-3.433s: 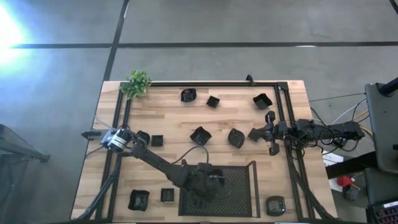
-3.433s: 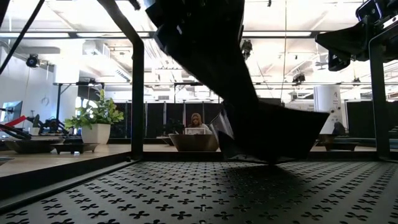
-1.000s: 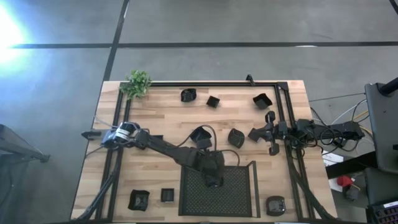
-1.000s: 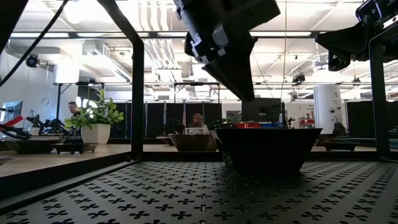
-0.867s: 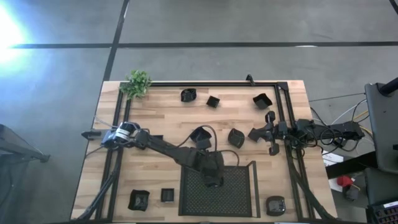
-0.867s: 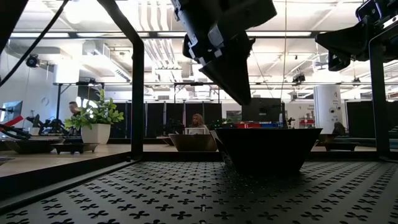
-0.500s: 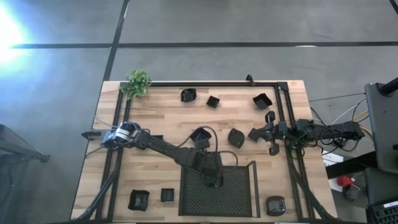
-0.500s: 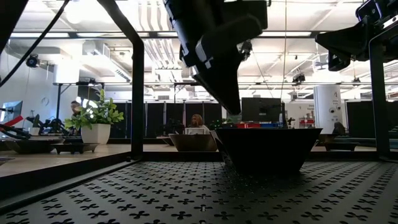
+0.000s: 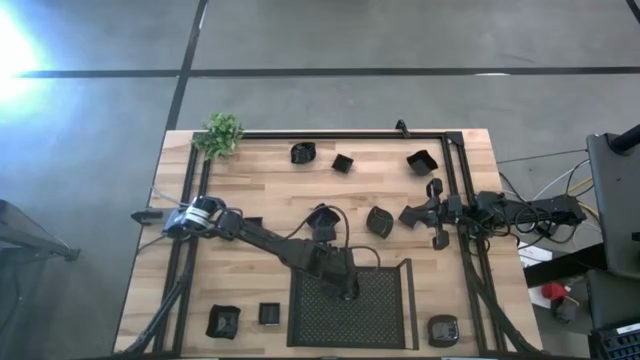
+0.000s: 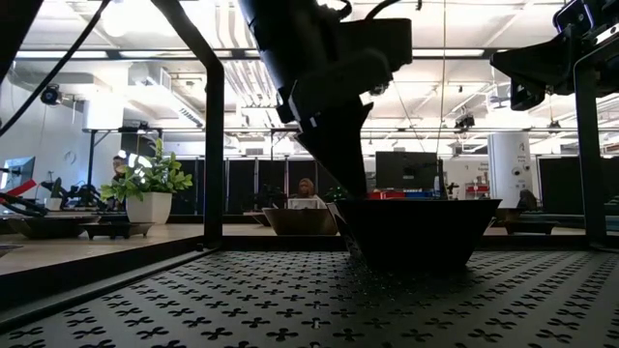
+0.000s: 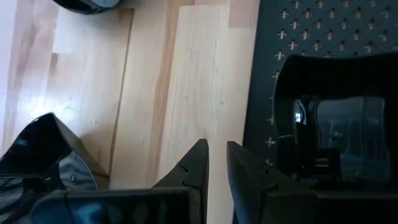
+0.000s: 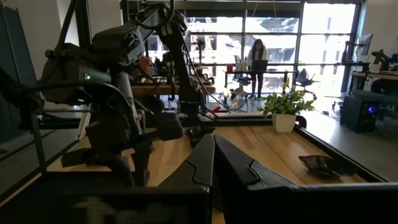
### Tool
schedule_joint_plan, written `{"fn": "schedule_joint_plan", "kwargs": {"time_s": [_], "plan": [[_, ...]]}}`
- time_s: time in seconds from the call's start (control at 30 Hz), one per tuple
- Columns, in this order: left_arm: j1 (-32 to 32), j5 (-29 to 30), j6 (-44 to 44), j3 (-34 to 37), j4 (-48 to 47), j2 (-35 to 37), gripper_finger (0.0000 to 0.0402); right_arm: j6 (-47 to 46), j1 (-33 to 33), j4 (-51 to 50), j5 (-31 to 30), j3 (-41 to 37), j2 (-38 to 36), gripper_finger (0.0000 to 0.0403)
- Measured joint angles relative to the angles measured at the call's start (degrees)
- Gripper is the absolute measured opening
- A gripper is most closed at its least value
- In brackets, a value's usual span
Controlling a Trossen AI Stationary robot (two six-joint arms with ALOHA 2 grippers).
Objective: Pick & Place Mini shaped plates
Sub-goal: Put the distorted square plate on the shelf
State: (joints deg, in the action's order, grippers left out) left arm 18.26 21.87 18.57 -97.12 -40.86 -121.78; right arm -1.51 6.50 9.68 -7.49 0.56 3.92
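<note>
Small glossy black dishes lie scattered on the wooden table: three near the far edge, four mid-table, two by the near-left corner. One dish rests by its base on the black mesh tray. My left gripper hangs over the tray's far part, beside and above that dish, open by a narrow gap and holding nothing. My right gripper waits shut by the right rail.
A black frame rail runs round the table. A small potted plant stands at the far-left corner. The tray has an upright wall on its right side. A round grey thing sits at the near-right corner. People show in the room behind.
My left gripper has drawn away from the dish in the tray, shifting a little toward the table's far side. The dish has settled level on the mesh.
</note>
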Motion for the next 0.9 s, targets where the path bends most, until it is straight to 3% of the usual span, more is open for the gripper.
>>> {"fn": "schedule_joint_plan", "kwargs": {"time_s": [0.37,0.9], "plan": [[0.3,-2.2,-0.9,3.1,6.4,0.0,0.0051,0.0,0.0,0.0,0.0,0.0,0.0,0.0008],[2.9,-13.0,-3.4,4.2,12.4,0.0,0.0051,0.0,0.0,0.0,0.0,0.0,0.0,0.0008]]}}
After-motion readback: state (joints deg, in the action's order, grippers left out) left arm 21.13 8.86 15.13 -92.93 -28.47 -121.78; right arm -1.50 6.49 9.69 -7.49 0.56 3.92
